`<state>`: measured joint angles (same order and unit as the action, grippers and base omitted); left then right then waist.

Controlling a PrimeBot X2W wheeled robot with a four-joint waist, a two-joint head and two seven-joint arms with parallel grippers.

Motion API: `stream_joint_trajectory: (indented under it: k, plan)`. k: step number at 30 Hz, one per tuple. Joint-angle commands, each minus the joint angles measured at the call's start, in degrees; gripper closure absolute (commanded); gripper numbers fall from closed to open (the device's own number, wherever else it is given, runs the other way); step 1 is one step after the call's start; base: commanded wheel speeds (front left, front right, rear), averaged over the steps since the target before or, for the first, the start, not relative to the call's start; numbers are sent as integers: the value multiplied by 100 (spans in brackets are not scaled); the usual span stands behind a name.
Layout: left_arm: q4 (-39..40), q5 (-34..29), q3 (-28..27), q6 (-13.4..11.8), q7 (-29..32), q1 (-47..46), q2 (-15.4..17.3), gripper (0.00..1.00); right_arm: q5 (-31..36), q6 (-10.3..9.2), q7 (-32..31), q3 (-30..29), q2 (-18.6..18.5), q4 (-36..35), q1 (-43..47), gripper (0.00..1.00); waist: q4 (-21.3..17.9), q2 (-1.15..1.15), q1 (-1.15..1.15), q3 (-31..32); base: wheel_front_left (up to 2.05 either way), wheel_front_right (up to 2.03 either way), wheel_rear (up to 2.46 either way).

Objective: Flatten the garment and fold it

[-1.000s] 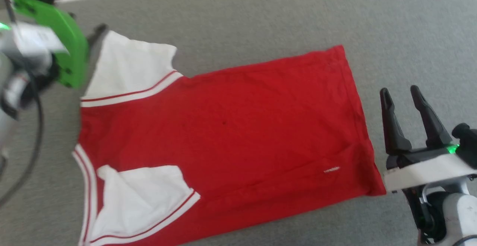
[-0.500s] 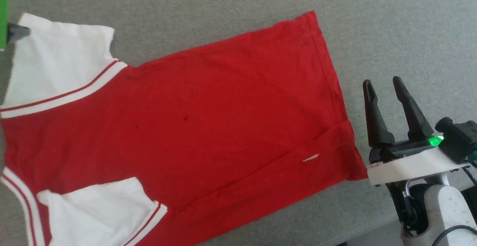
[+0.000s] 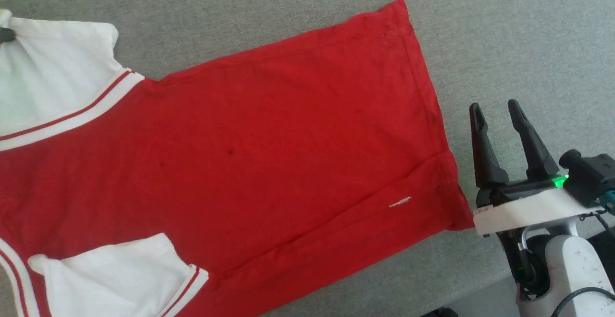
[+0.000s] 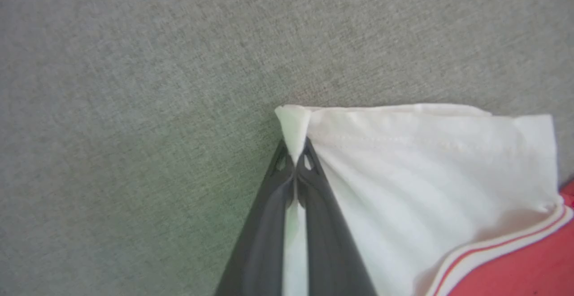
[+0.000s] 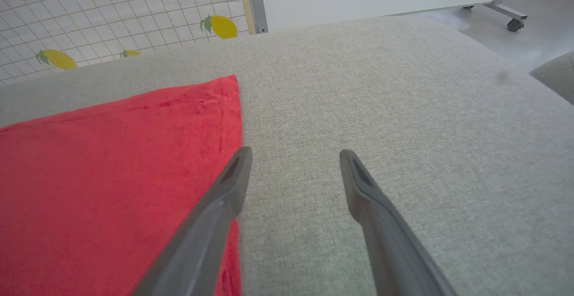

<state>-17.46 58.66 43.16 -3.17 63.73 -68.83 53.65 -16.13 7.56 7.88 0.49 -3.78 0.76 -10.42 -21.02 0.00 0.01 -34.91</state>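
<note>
Running off the left and bottom margins of the head view, the garment (image 3: 269,139) is only partly seen: its neckline is cut off and the upturned side is plain red. It lies flat on a grey upholstered surface (image 3: 504,29), with one hem corner close to the surface's front edge. Most of the left hand (image 4: 294,157) is out of the head view. Its wrist view shows the two dark tapering fingers pressed together, pinching the corner of a white sleeve (image 4: 426,166), with a small peak of cloth standing past the tips. The right hand (image 3: 495,106) is spread and holds nothing, just beside the hem corner over bare upholstery. The nearer sleeve (image 3: 115,269) is folded over onto the red body. The cloth is a soft knit with shallow creases, a stitched hem, one long ridge along the lower side and white-and-red striped trim. The upholstery is a coarse, matte weave.
</note>
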Motion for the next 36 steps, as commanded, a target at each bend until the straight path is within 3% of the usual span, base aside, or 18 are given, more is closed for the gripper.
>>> stream_joint_trajectory:
  k: [1, 10, 14, 19, 27, 36]
  plan:
    - [-7, -6, 40, -42, -98, 219, -64, 100, 52, -8, -32, -23, 23, 1, -121, 0, 76, 0, -1, 73, 0, 0, 0]
    - [-262, -352, 0, 220, -1470, 327, -517, 100, -6, -8, -585, -150, -437, -120, -163, 0, 582, 0, -1, 704, 0, 0, 0]
    - [-281, -395, -20, 376, -2165, 501, -820, 100, -238, -8, -1284, -3, -955, -259, -248, 0, 899, 0, -1, 988, 0, 0, 0]
    - [-134, -472, 34, 465, -2807, 831, -1064, 100, -707, -8, -2676, 305, -1805, -322, -639, 0, 1306, 0, -1, 1164, 0, 0, 0]
    - [788, -668, 130, 204, -3453, 1410, -1200, 100, -1382, -8, -4520, 1347, -3179, -35, -1864, 0, 1938, 0, -1, 1080, 0, 0, 0]
    - [1892, -885, 222, -276, -3857, 1915, -1313, 100, -1683, -8, -5745, 2660, -4115, 756, -3139, 0, 2561, 0, -1, 835, 0, 0, 0]
